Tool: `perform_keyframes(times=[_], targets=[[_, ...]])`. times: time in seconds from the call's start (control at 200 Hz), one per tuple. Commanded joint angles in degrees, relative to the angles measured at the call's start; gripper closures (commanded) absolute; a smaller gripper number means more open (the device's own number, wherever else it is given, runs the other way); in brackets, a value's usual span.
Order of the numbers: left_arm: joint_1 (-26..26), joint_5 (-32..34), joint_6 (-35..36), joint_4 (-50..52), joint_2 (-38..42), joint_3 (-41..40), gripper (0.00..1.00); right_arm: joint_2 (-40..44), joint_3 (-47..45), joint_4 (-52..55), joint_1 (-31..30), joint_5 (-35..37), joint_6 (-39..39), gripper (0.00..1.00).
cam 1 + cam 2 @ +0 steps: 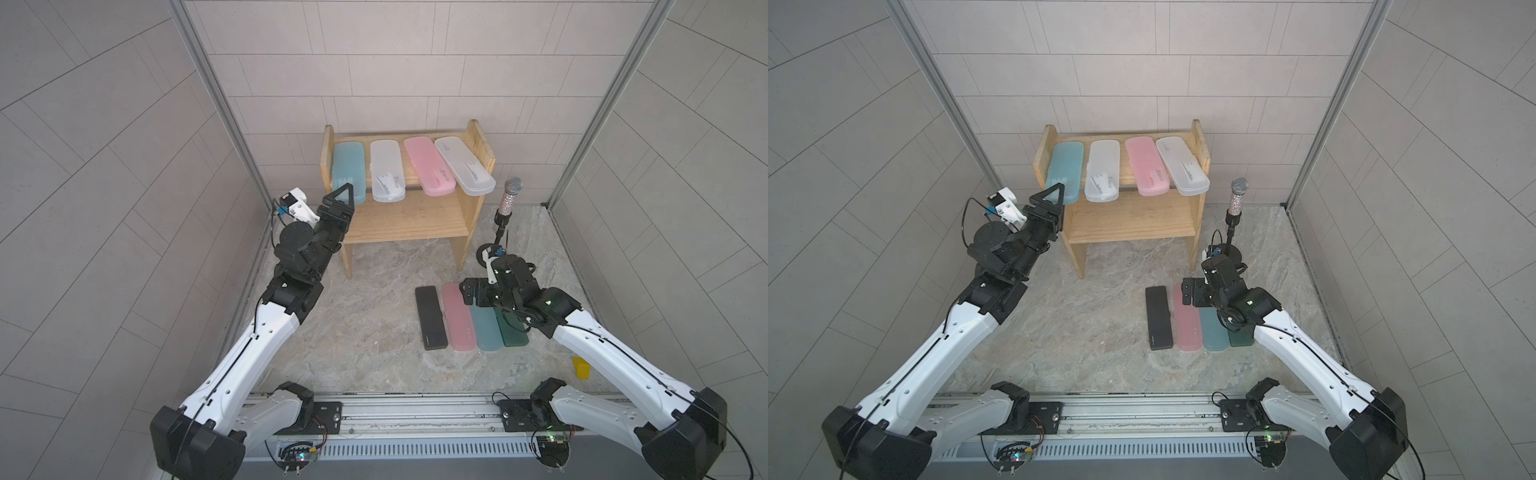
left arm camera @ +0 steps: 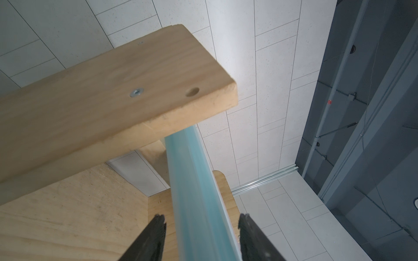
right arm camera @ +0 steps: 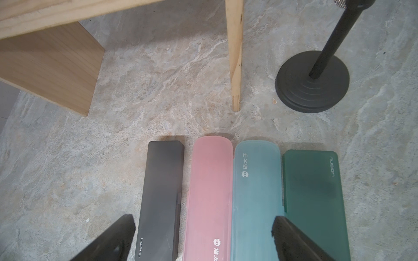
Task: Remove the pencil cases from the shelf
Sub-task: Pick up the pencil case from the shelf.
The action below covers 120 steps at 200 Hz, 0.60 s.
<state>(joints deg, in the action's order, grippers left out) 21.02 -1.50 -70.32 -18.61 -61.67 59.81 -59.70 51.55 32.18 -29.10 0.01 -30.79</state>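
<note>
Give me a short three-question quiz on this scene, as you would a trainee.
1. How many pencil cases lie on the top board of the shelf?
2. True or false: the shelf's lower board holds a case.
3. Which case sits between the left fingers? A pink, B blue, C black.
Key: 1 four. 2 false, it is bare. 3 B, the blue case.

This is a robot lab test cell, not a lived-in room: grey tiled wall panels (image 1: 374, 62) set in aluminium posts (image 1: 220, 104) box in a stone-patterned floor (image 1: 365, 332). Two white arms (image 1: 266, 332) are bolted to a metal rail (image 1: 415, 409) with bare circuit boards (image 1: 299, 455) below its front edge. In the left wrist view, exposed ceiling pipes (image 2: 332, 90) run beyond the panels.
</note>
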Motion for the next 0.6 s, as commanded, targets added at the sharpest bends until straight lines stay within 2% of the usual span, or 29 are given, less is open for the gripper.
perform_keyframes(times=[0.0,0.205,0.35,0.47,0.51,0.595], targets=[[-0.3,-0.2,1.2,-1.8,2.5,-1.0,0.56,-0.2,2.0,1.7,0.3,-0.1,0.9,0.0],[-0.4,0.2,2.6,-1.5,6.5,-3.8,0.76,0.3,3.4,2.8,0.3,-0.5,0.8,0.0],[-0.3,-2.7,4.1,-2.9,9.4,-4.1,0.92,2.7,5.4,5.8,0.2,0.0,1.8,0.0],[-0.3,-5.4,7.1,-4.3,13.2,-5.1,0.97,7.3,7.9,8.7,0.2,0.7,1.7,0.0],[-0.3,-5.8,8.5,-4.9,15.2,-6.5,1.0,9.3,8.5,9.4,0.0,0.6,1.1,0.0],[-0.3,-5.6,12.0,-6.6,21.5,-11.3,1.0,13.9,9.7,10.6,-0.9,0.4,-0.4,0.0]])
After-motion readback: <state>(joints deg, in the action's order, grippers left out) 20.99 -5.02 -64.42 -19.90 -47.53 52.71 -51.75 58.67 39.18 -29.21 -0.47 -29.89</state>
